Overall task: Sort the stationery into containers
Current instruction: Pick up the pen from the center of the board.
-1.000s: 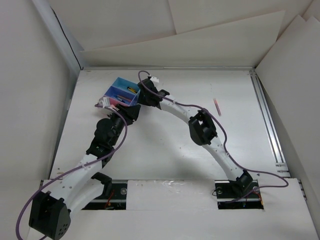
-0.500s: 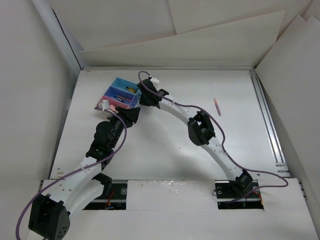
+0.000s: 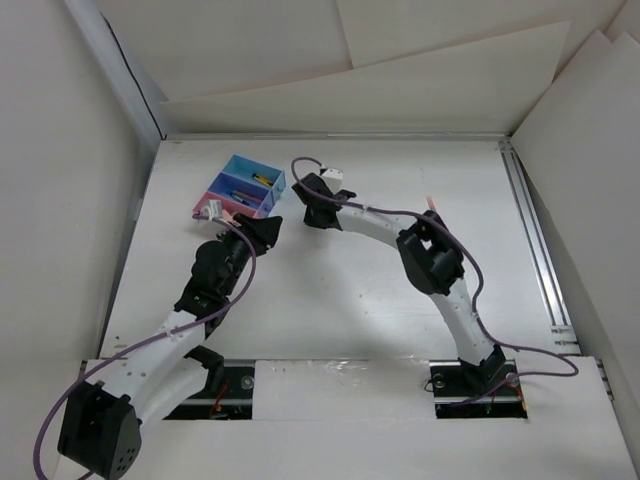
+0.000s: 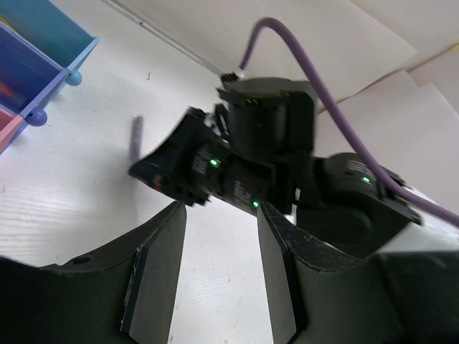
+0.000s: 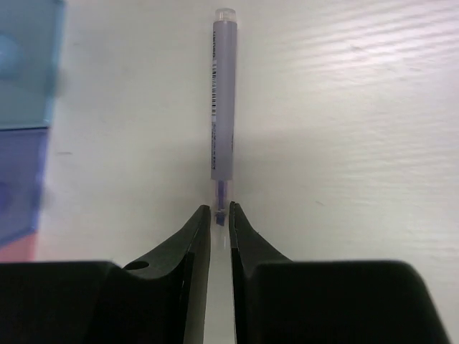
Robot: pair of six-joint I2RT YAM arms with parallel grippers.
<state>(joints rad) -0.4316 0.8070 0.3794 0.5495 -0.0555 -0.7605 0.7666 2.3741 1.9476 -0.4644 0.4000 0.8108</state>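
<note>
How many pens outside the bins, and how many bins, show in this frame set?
Pens: 2 (purple pen, pink pen, partly hidden by the right arm)
Bins: 3 (light blue bin, violet bin, pink bin)
Total: 5

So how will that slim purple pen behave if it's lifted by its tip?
The lavender pen looks like stiff, slim plastic, so it probably stays straight and weighs little. Its round barrel would likely roll if nudged on the smooth table. With the right pincer closed only on its narrow tip, it may pivot or slip.
</note>
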